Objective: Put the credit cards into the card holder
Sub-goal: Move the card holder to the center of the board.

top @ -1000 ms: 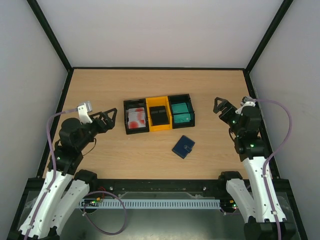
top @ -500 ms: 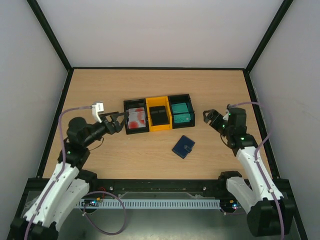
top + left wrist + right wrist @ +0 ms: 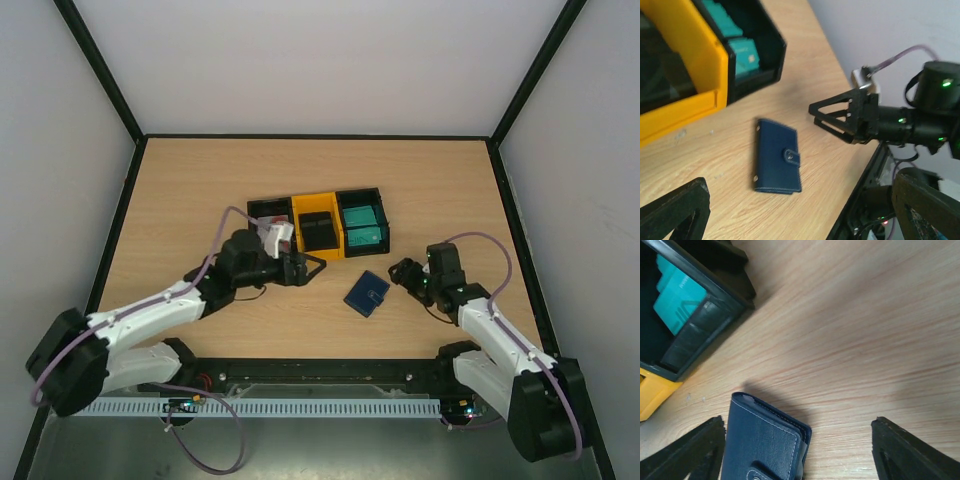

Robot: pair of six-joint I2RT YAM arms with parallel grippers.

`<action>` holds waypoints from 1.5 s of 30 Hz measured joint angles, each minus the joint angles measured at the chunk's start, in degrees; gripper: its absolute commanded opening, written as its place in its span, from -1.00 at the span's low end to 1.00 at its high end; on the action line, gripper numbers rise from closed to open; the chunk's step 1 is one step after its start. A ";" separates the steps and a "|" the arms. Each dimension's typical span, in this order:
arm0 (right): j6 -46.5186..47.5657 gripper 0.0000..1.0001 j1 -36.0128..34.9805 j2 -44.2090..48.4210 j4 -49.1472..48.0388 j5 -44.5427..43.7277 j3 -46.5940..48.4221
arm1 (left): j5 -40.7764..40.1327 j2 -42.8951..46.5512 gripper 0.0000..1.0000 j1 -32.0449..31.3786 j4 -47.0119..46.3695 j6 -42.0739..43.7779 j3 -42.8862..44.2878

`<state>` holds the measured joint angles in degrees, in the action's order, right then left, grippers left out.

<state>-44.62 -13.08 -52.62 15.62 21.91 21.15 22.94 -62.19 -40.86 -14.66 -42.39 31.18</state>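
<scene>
Both my arms have swung in from the sides of the worktop (image 3: 200, 180). My left pincer (image 3: 312, 269) is now at 10 o'clock of the card holder (image 3: 367, 293) and my right pincer (image 3: 401, 273) at 2 o'clock, both spread apart and empty. The holder lies snapped shut at 5 o'clock of the bins (image 3: 316, 198), where the credit cards (image 3: 362, 225) wait. I reckon opening it comes first.

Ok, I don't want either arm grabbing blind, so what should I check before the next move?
1. Card holder flat on the table, nothing on it: ok.
2. Holder open for loading: not ok, snap tab fastened.
3. Left tool open, empty: ok.
4. Right tool open, empty, beside the holder: ok.
5. Teal cards in their black bin: ok.
6. Cards in the leftmost bin: cannot tell, left arm covers it.
</scene>
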 measured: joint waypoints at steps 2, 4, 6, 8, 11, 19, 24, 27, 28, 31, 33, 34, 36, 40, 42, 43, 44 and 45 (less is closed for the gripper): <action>-0.66 0.44 -1.11 -1.14 -0.72 -0.20 -0.66 | -1.20 -4.09 0.99 -2.16 -0.46 -0.04 0.59; -1.25 0.40 -3.30 -2.60 -1.11 -1.07 -0.94 | -2.34 -8.92 0.97 -3.96 -0.33 -0.22 1.95; -1.90 0.32 -6.27 -4.13 -1.51 -2.29 -0.96 | -3.32 -13.53 0.91 -5.49 -0.11 -0.50 3.67; -2.80 0.25 -9.42 -6.05 -1.86 -4.07 -0.96 | -4.33 -17.33 0.83 -7.19 0.22 -0.96 5.35; -3.89 0.13 -12.33 -7.63 -2.47 -6.58 -0.63 | -5.49 -21.29 0.76 -9.44 0.42 -1.97 7.17; -5.84 -0.26 -16.26 -9.77 -3.61 -9.49 -0.24 | -8.00 -26.86 0.61 -10.99 1.70 -4.11 9.35; -5.18 -0.39 -18.12 -12.20 -4.11 -8.87 1.01 | -10.40 -28.04 0.52 -10.99 3.89 -5.29 9.33; -3.93 -0.43 -20.48 -15.17 -4.15 -8.70 3.54 | -12.22 -28.09 0.49 -10.99 4.74 -6.05 8.90; -3.45 -0.44 -21.62 -16.59 -4.13 -8.90 4.74 | -12.76 -28.02 0.47 -10.99 4.85 -6.29 8.59; -2.51 -0.51 -25.22 -21.07 -4.33 -9.88 8.50 | -15.13 -27.69 0.42 -10.99 5.79 -7.28 6.95; -2.08 -0.53 -27.23 -23.67 -4.46 -10.82 10.60 | -17.00 -27.28 0.39 -10.99 6.36 -8.11 5.55; -1.97 -0.52 -28.15 -24.85 -4.50 -11.37 11.52 | -17.70 -26.82 0.38 -10.99 6.62 -8.50 5.25; -1.86 -0.33 -29.62 -26.73 -4.48 -12.31 13.03 | -19.08 -25.62 0.35 -10.97 6.69 -9.33 3.98; -1.53 0.00 -33.53 -29.79 -2.51 -17.62 17.18 | -20.02 -23.74 0.28 -10.93 6.58 -10.19 2.01; -1.73 0.05 -35.15 -30.29 -0.70 -21.00 19.06 | -19.98 -23.47 0.26 -10.91 6.38 -10.34 1.64; -1.81 0.06 -36.00 -30.32 0.44 -23.08 19.96 | -19.93 -23.39 0.26 -10.86 6.23 -10.38 1.49; -2.03 0.07 -36.61 -30.29 1.29 -24.50 20.46 | -19.80 -23.37 0.26 -10.86 6.08 -10.38 1.40; -2.16 0.07 -37.07 -30.23 1.97 -25.62 20.72 | -19.69 -23.37 0.26 -10.86 5.90 -10.40 1.33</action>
<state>-46.78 -50.15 -82.85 17.58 -3.70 41.87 3.25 -85.56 -51.72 -8.75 -52.80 32.51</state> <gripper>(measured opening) 0.525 0.633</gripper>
